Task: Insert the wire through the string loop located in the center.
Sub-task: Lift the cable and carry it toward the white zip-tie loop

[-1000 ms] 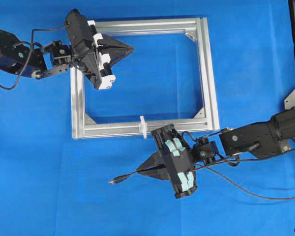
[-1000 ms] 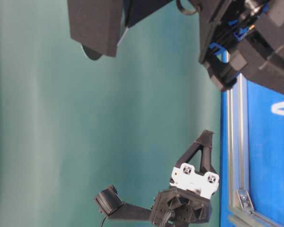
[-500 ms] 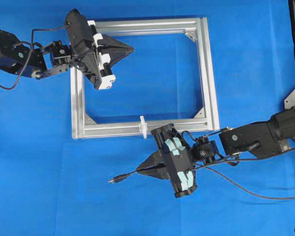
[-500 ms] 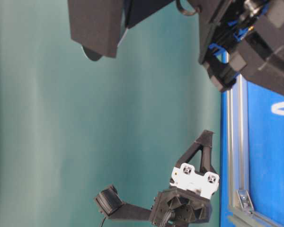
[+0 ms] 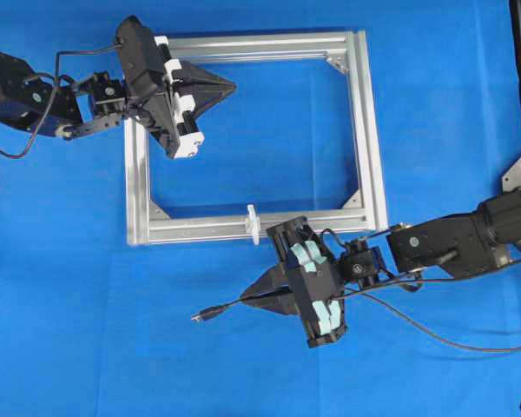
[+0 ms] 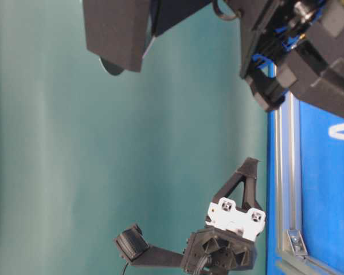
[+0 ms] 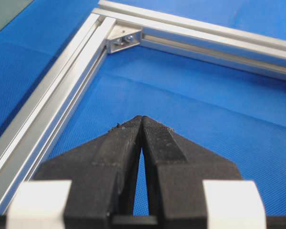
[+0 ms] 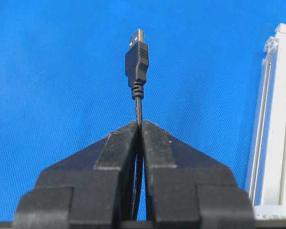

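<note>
My right fingers [image 8: 139, 125] pinch the wire [image 8: 138, 102] behind its plug; left fingers [image 7: 142, 119] clenched empty; swing plug toward the string loop [image 5: 253, 221], aligning squarely.

I can read no text, label, brand, number or sign anywhere in my views, neither on my arms nor on the frame [image 5: 365, 130] or the blue mat [image 5: 69, 304].

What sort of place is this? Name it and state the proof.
Probably a robotics lab bench set up for a test: a plain blue mat, a bare aluminium frame with a small string loop, and two robot arms, the right pincer shut on a wire.
</note>
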